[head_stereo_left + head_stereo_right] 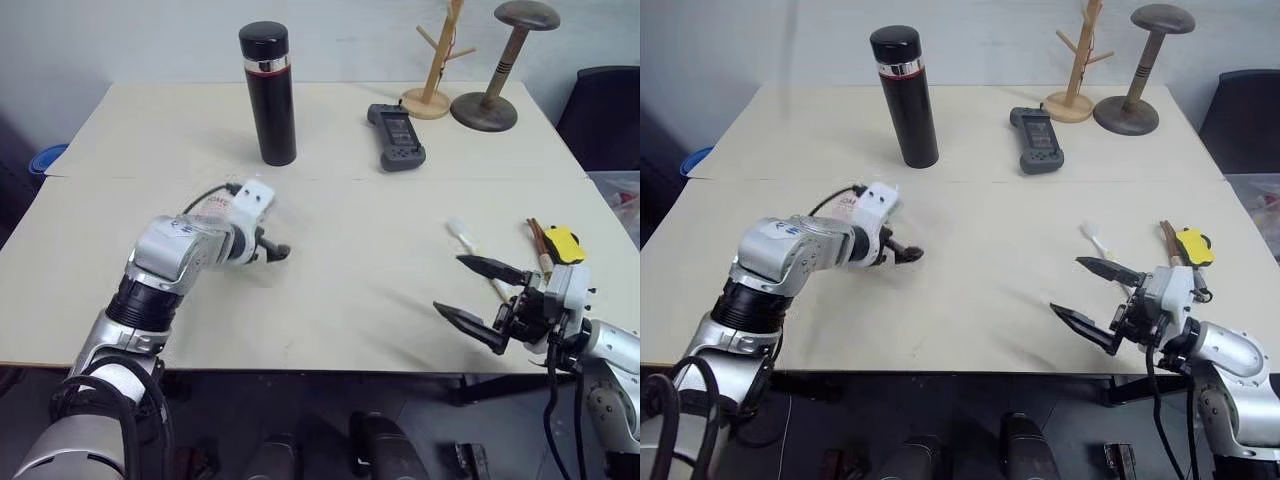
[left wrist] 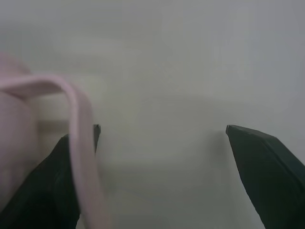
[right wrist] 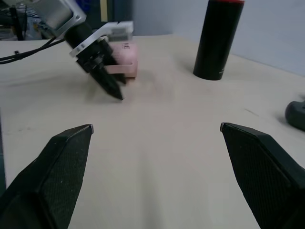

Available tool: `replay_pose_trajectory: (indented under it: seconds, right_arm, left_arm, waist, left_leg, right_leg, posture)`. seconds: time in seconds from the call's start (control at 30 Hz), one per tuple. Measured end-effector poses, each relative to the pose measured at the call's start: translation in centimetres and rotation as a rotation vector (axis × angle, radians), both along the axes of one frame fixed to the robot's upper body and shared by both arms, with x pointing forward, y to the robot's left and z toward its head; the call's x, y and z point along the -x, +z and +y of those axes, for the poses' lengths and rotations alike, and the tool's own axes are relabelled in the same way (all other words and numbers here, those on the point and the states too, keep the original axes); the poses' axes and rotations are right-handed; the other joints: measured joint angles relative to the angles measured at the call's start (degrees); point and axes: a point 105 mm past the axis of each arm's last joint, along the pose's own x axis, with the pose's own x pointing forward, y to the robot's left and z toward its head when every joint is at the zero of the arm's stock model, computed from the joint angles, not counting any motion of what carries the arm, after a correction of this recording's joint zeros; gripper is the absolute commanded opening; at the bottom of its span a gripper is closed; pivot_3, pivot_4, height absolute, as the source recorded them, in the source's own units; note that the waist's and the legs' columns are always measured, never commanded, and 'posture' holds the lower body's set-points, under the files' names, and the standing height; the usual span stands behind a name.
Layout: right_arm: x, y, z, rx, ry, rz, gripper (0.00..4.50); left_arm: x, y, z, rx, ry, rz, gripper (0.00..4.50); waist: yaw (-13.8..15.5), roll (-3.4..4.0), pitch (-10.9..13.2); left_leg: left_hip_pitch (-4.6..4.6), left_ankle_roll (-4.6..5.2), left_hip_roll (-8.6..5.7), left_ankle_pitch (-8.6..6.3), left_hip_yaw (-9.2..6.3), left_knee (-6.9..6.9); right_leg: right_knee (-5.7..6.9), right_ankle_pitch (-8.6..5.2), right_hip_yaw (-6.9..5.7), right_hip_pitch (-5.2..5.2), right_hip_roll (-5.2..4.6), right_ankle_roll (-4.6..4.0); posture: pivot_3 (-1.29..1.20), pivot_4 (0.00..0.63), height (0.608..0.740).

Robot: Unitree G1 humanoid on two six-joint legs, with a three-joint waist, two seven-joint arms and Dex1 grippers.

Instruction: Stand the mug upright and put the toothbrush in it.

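Right gripper (image 1: 478, 294) nearest cam, near table's (image 1: 400, 230) front edge, jaws wide apart, nothing held. Toothbrush (image 1: 464, 240) lies flat just beyond it. Left gripper (image 3: 110, 85) mid-table, fingers spread, tips down at pink mug (image 3: 125, 61), handle (image 2: 78, 143) beside one finger. Black thermos (image 1: 268, 92) upright farther back.

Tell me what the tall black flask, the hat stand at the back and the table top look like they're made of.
Flask: probably metal with a matte black coating; a shiny silver band sits under its cap. Hat stand: likely wood, dark brown and dull, turned post on a round base. Table: pale cream, smooth and matte, possibly laminate or a covering; faint creases leave it open.
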Motion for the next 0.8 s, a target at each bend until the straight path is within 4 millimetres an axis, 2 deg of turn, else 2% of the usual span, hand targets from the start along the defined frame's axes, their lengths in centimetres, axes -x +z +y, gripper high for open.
replay_pose_trajectory:
  seconds: [0.1,0.4,0.47,0.53,0.7,0.8]
  right_arm:
    - [-0.3,0.4,-0.1,-0.004,-0.005,-0.017,4.5]
    - [0.0,-0.6,-0.4,-0.029,-0.031,0.007,4.5]
    - [0.0,-0.6,-0.5,-0.029,-0.037,0.009,4.5]
    - [0.2,-0.8,-0.8,-0.028,-0.049,0.015,4.5]
    - [0.6,-0.7,-1.5,-0.014,-0.082,-0.005,4.5]
    - [0.8,-1.1,-1.9,0.005,-0.105,-0.003,4.5]
  left_arm:
    - [-0.7,0.1,0.1,-0.006,-0.017,-0.007,3.88]
    - [-1.5,0.4,1.4,-0.017,-0.024,-0.053,1.09]
    - [-1.5,0.8,1.7,0.03,-0.046,-0.082,0.62]
    - [-0.8,1.9,0.9,0.186,-0.156,-0.131,0.06]
    - [2.2,4.8,-1.2,0.496,-0.526,-0.249,0.03]
    - [5.0,6.0,-4.0,0.692,-0.787,-0.311,0.03]
  waist:
    - [0.5,0.0,0.0]
    - [0.4,0.01,0.0]
    - [0.4,0.04,0.0]
    - [0.4,0.04,0.0]
    - [0.5,0.03,0.0]
    - [0.6,0.04,0.0]
  left_leg:
    - [0.0,0.0,-0.05,0.0,-0.01,0.0]
    - [0.0,0.01,-0.06,0.0,-0.01,0.0]
    - [0.01,0.01,-0.05,0.01,-0.01,-0.03]
    - [-0.07,0.01,-0.04,0.0,-0.02,0.02]
    - [-0.52,0.01,-0.04,0.0,-0.4,0.4]
    - [-0.6,0.02,-0.07,0.0,-0.52,0.55]
  right_leg:
    - [0.0,0.0,0.0,0.0,-0.04,0.0]
    - [0.03,0.0,0.03,0.0,-0.05,0.0]
    - [0.03,0.0,0.03,-0.02,-0.04,0.0]
    - [0.06,0.0,0.0,-0.06,-0.05,0.0]
    - [0.0,0.0,-0.4,-0.15,-0.11,0.0]
    - [0.0,0.01,-0.53,-0.06,-0.16,0.01]
  posture:
    - [0.0,0.15,0.74]
    - [0.0,0.15,0.74]
    - [0.0,0.15,0.74]
    - [0.0,0.15,0.74]
    - [0.0,0.15,0.74]
    - [0.0,0.15,0.74]
